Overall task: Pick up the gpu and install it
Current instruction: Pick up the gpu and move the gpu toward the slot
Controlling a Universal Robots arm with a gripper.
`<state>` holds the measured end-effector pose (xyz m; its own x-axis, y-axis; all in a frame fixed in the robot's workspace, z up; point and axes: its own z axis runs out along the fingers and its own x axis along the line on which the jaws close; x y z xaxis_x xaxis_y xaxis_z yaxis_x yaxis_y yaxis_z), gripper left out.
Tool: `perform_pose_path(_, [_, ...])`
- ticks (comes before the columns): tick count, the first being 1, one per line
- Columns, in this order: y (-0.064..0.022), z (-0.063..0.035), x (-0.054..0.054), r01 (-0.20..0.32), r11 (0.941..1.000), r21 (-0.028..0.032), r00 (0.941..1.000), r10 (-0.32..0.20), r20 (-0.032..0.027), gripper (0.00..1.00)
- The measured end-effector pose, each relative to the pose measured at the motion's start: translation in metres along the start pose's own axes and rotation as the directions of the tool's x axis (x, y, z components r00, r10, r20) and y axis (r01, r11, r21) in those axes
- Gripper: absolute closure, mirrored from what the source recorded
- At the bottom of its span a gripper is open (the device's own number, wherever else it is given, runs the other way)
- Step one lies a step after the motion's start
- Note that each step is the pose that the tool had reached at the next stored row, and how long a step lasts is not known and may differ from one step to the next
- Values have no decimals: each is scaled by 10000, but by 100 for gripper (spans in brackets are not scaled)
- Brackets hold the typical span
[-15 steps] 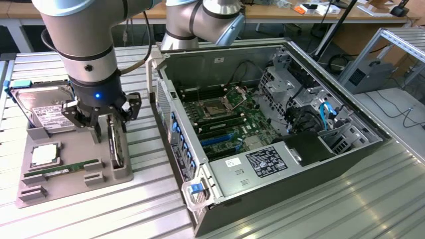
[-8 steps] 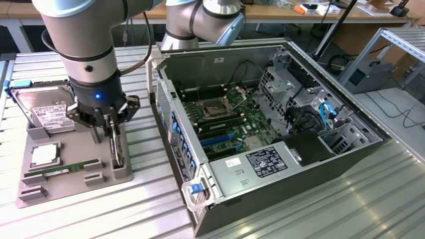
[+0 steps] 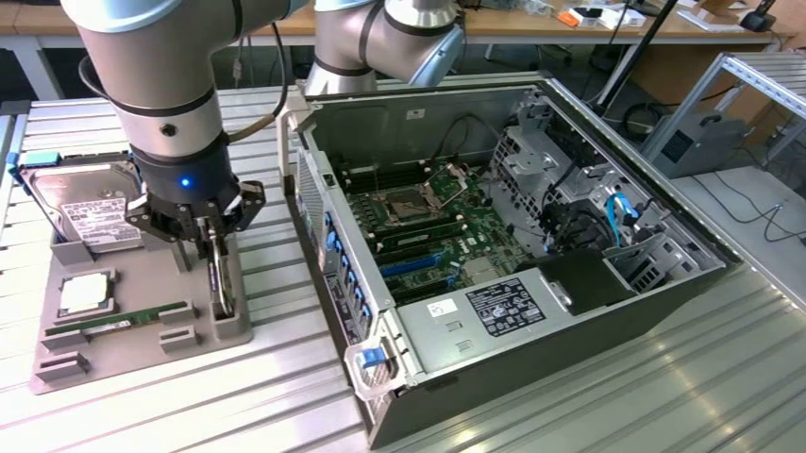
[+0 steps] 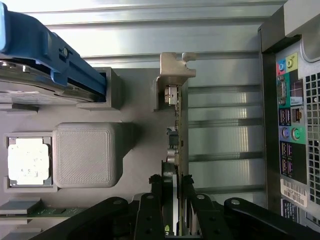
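Note:
The gpu (image 3: 223, 283) is a thin dark card standing on edge in a slot of the grey parts holder (image 3: 139, 351), to the exterior view's left of the open computer case (image 3: 377, 370). My gripper (image 3: 211, 241) has come down over the card's upper edge and straddles it. In the wrist view the gpu (image 4: 179, 125) runs away from the gripper (image 4: 173, 182) toward its silver end bracket (image 4: 175, 67). The card still sits in its slot. Inside the case the motherboard (image 3: 428, 226) lies exposed, with blue card slots (image 3: 416, 266).
On the holder also sit a hard drive (image 3: 89, 208) in a blue caddy (image 4: 50, 55), a square processor (image 3: 86, 293) and a green memory stick (image 3: 113, 324). The case's rear port panel (image 4: 292, 125) stands close beside the gpu. The ribbed metal table (image 3: 705, 377) extends around.

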<state>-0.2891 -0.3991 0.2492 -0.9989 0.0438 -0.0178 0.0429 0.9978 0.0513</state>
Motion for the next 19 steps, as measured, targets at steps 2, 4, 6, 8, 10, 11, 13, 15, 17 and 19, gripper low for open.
perform_pose_path(2, [1, -9, 0, 0, 10000, 0, 10000, 0, 1, 73])
perform_pose_path(4, [3, -53, -1, 0, 10000, 0, 10000, 0, 0, 73])
perform_pose_path(6, [4, -81, -1, -1, 10000, 0, 10000, 1, 0, 73])
perform_pose_path(8, [5, -102, -2, -1, 10000, 0, 10000, 1, 0, 73])
perform_pose_path(10, [7, -125, -2, -1, 10000, 1, 10000, 1, 0, 73])
perform_pose_path(11, [7, -134, -2, 0, 10000, 0, 10000, 0, 0, 73])
perform_pose_path(13, [9, -166, -3, 0, 10000, 0, 10000, 0, 0, 73])
perform_pose_path(15, [9, -183, -3, 0, 10000, 0, 10000, 0, 0, 73])
perform_pose_path(17, [11, -216, -4, 0, 10000, 0, 10000, 0, -1, 73])
perform_pose_path(19, [12, -241, -4, 0, 10000, 0, 10000, 0, 0, 73])
